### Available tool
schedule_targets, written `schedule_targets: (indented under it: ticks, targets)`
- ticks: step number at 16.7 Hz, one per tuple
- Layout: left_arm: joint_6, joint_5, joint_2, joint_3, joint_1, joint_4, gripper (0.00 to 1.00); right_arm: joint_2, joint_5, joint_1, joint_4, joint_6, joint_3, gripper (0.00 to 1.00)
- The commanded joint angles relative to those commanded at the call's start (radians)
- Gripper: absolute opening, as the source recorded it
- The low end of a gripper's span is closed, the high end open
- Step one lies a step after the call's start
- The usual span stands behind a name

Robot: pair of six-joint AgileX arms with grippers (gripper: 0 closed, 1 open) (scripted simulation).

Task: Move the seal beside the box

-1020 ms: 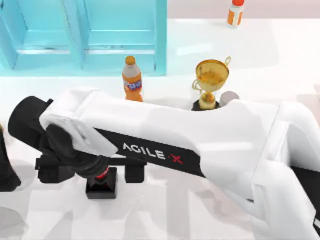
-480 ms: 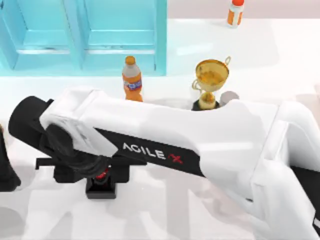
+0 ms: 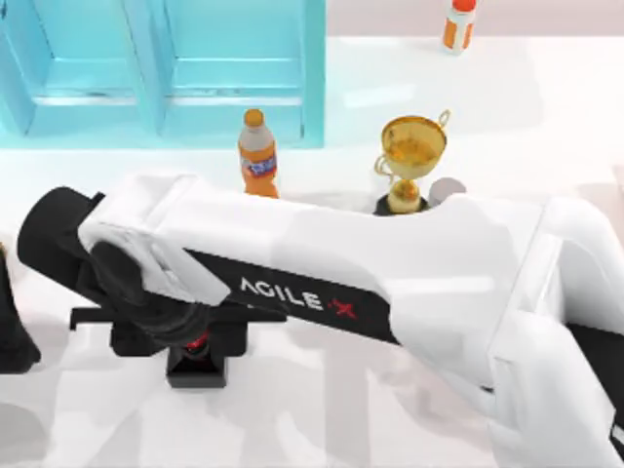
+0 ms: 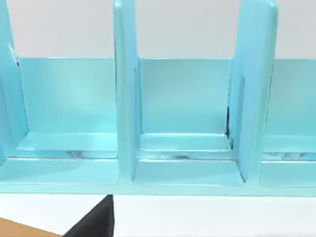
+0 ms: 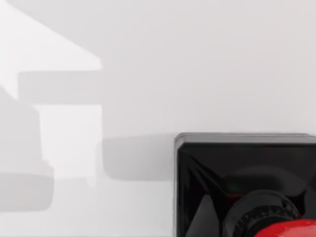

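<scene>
White table and blue cabinet around me

My table (image 3: 546, 107) is glossy white, with soft grey shadows falling across it. Along its far edge on the left stands a large light-blue cabinet (image 3: 166, 68) with open compartments; from my left wrist I see its upright dividers and shallow open bays (image 4: 182, 123), set against a plain pale wall (image 4: 182, 24).
</scene>
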Motion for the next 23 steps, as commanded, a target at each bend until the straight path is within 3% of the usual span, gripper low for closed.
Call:
schedule_targets:
  ticks: [7, 14, 20, 23]
  targets:
    - [0.0, 0.0, 0.0, 0.0, 0.0, 0.0, 1.0, 0.0, 0.0, 0.002, -0.017, 0.004, 0.016, 0.0]
    - [0.0, 0.0, 0.0, 0.0, 0.0, 0.0, 1.0, 0.011, 0.0, 0.002, -0.205, 0.001, 0.216, 0.0]
    - [0.0, 0.0, 0.0, 0.0, 0.0, 0.0, 1.0, 0.001, 0.001, 0.004, -0.209, -0.007, 0.209, 0.0]
    - [0.0, 0.0, 0.0, 0.0, 0.0, 0.0, 1.0, -0.078, 0.007, -0.006, -0.219, -0.084, 0.124, 0.0]
